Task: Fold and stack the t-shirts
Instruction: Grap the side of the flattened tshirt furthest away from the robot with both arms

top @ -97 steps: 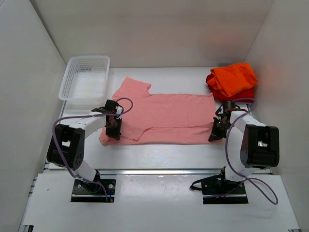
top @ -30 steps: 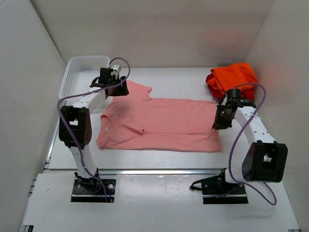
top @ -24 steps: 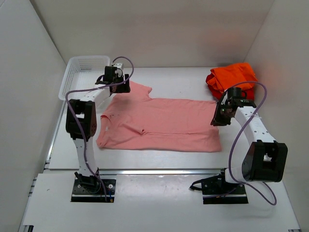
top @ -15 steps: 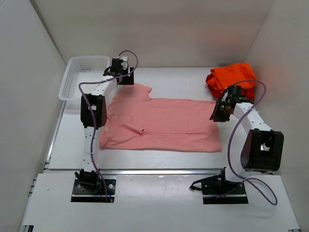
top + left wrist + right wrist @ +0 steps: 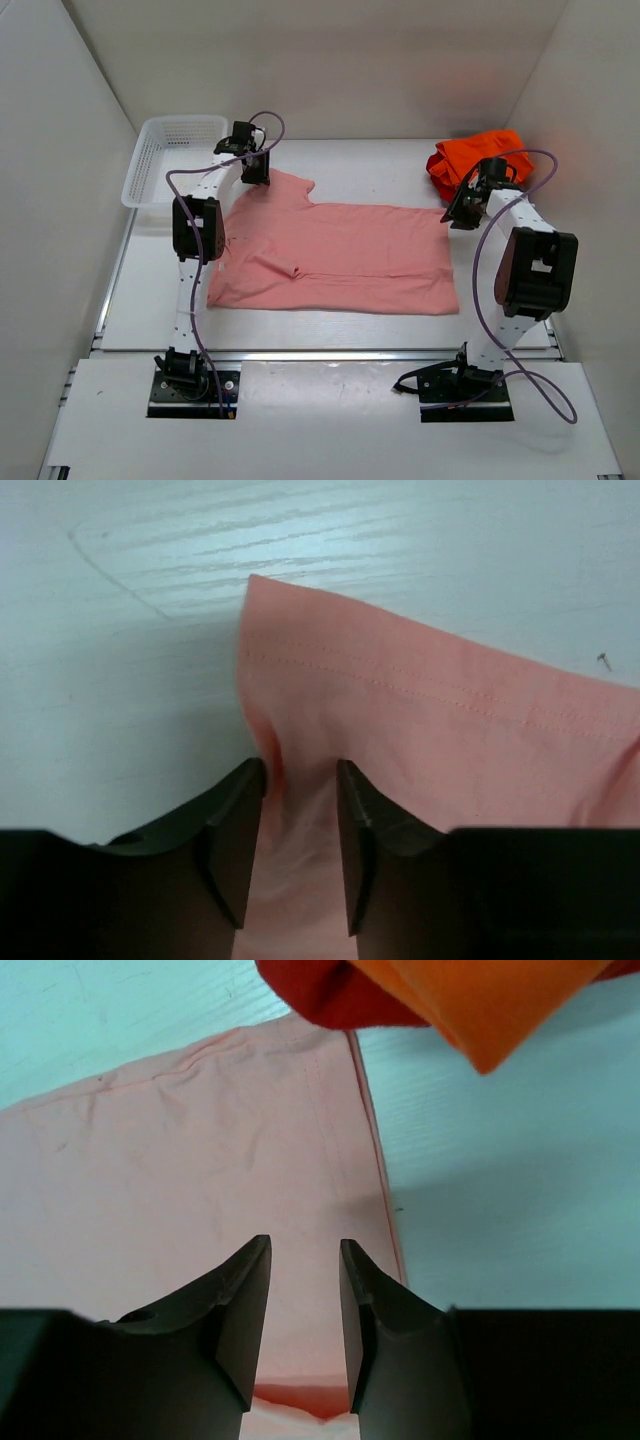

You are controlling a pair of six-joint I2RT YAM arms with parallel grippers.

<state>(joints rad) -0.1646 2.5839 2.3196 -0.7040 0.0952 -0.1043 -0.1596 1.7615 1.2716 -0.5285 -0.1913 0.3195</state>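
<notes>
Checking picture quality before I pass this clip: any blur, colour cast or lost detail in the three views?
Top external: even, sharp, with an orange glow on the right wall beside the orange shirt. Left wrist: the end effector's fingers nearly black, salmon-pink shirt stitching crisp. Right wrist: red shirt soft at the top edge; table looks bluish.

Robotics lab test cell

Plain white wall panels (image 5: 300, 60) box in a white table (image 5: 360, 165) on three sides; two robot arms (image 5: 197, 228) rise from black base plates (image 5: 190, 385) at the bottom of the frame, beside an aluminium rail (image 5: 330, 353); purple cables (image 5: 265, 113) loop off them.
</notes>
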